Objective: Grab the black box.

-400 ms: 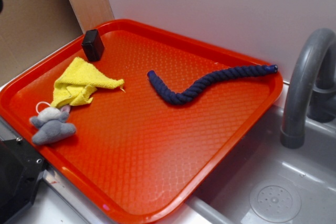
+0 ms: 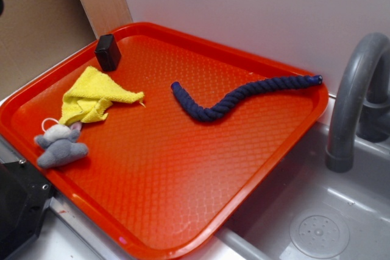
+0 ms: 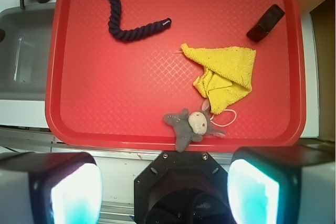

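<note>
At the tray's (image 3: 52, 66) far corner, black box (image 3: 265, 23) lies near the rim, just beyond yellow cloth (image 3: 224, 74). Gripper (image 3: 165, 190) spread, hanging off-tray, well apart. Risks: fingers striking rim or snagging cloth; box skidding.

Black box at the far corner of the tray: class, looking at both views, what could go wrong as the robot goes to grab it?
1. The black box sits close against the red tray's raised rim, so one finger may strike the rim.
2. The yellow cloth lies just in front of it and could snag or drag.
3. The end effector, open, is off the tray's near edge; its path likely crosses the plush toy.
</note>
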